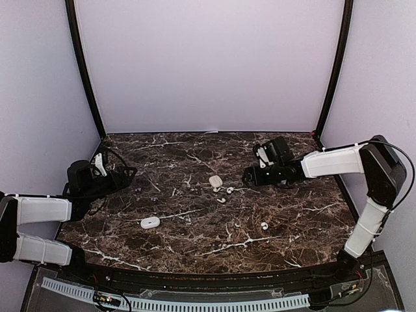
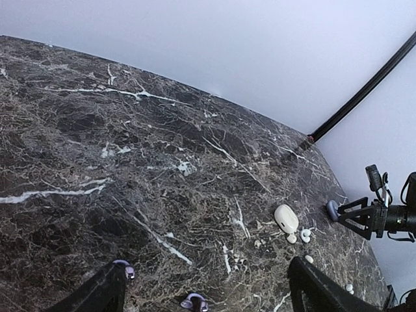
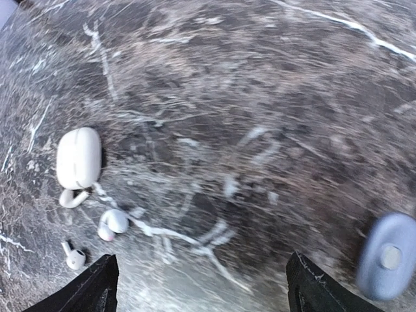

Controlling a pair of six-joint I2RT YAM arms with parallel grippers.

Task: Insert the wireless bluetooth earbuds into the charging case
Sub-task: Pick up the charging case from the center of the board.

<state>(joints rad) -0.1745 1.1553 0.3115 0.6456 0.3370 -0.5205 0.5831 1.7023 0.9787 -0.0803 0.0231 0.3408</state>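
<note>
Table (image 1: pixel 195 156): dark brown marble-look stone, white veins, smooth, faint sheen. Charging case (image 3: pixel 78 157), centre left of right wrist view: smooth white plastic, satin. Earbuds (image 3: pixel 114 222) just below it: glossy white plastic. Arm sleeves (image 1: pixel 42 210), lower left of top view: white, cloth-like. Walls (image 1: pixel 208 65): matt, pale.

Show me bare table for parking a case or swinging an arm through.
Free: the back strip of table between the wall, left gripper and right gripper; the front middle between the left case and the lone earbud. Crowded: centre, where the middle case and loose earbuds sit just off the right gripper.
</note>
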